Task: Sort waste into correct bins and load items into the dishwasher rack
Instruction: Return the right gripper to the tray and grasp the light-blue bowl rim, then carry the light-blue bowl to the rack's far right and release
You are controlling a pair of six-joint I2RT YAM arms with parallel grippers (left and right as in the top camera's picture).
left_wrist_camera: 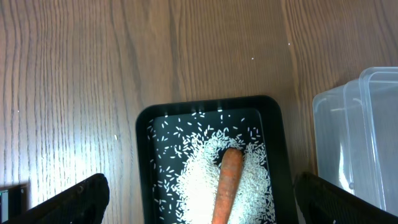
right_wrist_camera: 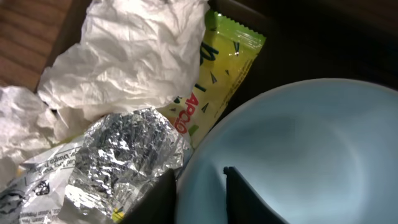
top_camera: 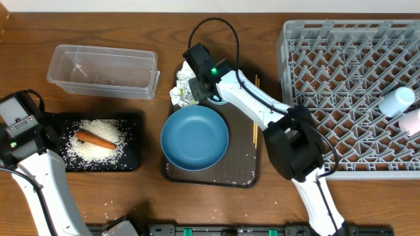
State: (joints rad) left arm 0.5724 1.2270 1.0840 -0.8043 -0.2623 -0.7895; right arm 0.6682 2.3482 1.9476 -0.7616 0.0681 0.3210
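1. Blue plate sits on the dark brown serving tray in the middle of the table. The right gripper has its two fingers close together on either side of the rim of a smaller light-blue bowl behind the plate.
2. Risk: a hold there is on a thin edge of a dish. If lifted, the bowl could tilt, slip free and drop back onto the tray.
3. Risk: crumpled white paper, a yellow-green wrapper and a silver foil packet lie against that rim, just beside the fingers. They could be snagged or dragged along.
4. Thin wooden chopsticks lie on the tray just right of the plate, between it and the grey dishwasher rack. A low sweep could knock them off.
5. White cups lie near the rack's right edge.
6. Left gripper, spread wide, hovers over the black tray holding rice and a carrot. The clear box lies just beyond, well apart from the plate.
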